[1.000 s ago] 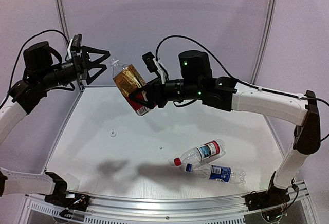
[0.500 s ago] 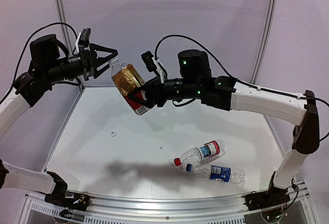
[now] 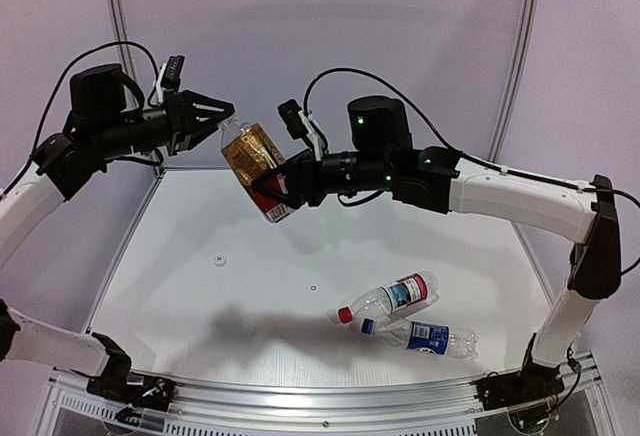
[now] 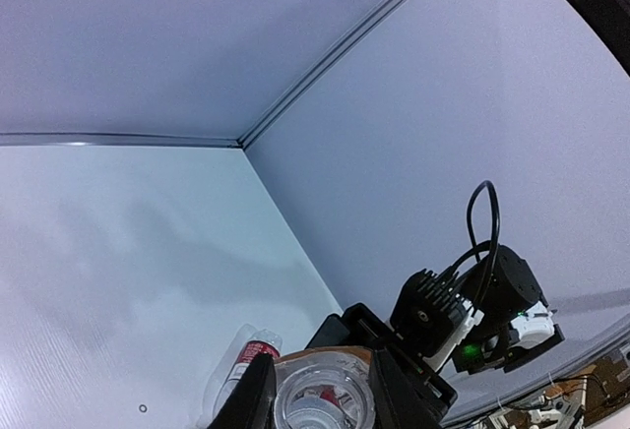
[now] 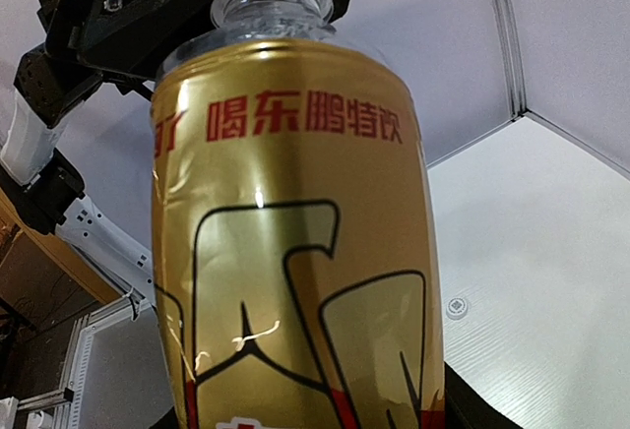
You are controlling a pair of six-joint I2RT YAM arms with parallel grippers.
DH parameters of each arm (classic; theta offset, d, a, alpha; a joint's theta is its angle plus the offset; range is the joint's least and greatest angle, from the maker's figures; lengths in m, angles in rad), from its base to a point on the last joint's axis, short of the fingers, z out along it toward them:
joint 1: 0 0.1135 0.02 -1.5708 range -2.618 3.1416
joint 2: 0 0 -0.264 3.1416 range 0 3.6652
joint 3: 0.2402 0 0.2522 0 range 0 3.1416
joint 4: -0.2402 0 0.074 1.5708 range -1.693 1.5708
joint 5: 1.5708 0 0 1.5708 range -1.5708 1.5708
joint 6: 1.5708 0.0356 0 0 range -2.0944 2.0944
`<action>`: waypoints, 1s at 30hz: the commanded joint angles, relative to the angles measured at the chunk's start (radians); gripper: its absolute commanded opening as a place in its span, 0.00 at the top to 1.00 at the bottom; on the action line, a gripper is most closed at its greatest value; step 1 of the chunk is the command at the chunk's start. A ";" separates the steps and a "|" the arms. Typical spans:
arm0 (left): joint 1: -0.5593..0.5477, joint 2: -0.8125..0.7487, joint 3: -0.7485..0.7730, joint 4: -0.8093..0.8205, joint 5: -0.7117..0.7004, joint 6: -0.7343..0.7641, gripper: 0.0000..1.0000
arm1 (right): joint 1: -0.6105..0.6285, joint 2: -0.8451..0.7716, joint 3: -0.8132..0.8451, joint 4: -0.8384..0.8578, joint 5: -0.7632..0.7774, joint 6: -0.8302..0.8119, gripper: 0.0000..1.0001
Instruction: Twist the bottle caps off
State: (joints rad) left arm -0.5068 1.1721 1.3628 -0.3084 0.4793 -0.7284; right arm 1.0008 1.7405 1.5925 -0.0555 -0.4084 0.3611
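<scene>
While the right gripper (image 3: 273, 194) clasps the tilted amber bottle (image 3: 255, 156) (gold-red label), left gripper (image 3: 226, 117) pinched on its neck

White counter (image 3: 180, 296), matte, soft shadows on it. Pale lilac wall panels (image 3: 400, 16) behind counter, joined by grey metal strips (image 3: 118, 16). Aluminium rail (image 3: 330, 393) along counter's near edge.

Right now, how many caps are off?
One looks done: the white cap lies loose on the table. The right gripper holds the amber bottle; the left gripper is shut on its neck. The red cap and blue cap are not off yet.
</scene>
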 commanded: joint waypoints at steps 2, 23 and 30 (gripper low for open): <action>-0.020 -0.001 0.027 -0.070 -0.063 0.037 1.00 | -0.002 0.016 0.024 -0.019 0.008 -0.004 0.53; 0.095 -0.049 -0.059 -0.112 -0.391 0.297 1.00 | -0.002 -0.108 -0.118 -0.118 0.236 -0.028 0.01; 0.097 -0.010 -0.178 0.050 -0.759 0.506 0.99 | -0.001 -0.197 -0.237 -0.210 0.458 -0.015 0.01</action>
State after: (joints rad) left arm -0.4179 1.1309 1.2350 -0.3634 -0.0231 -0.3950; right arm 1.0000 1.6070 1.4181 -0.1764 -0.1146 0.3424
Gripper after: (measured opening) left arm 0.282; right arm 0.993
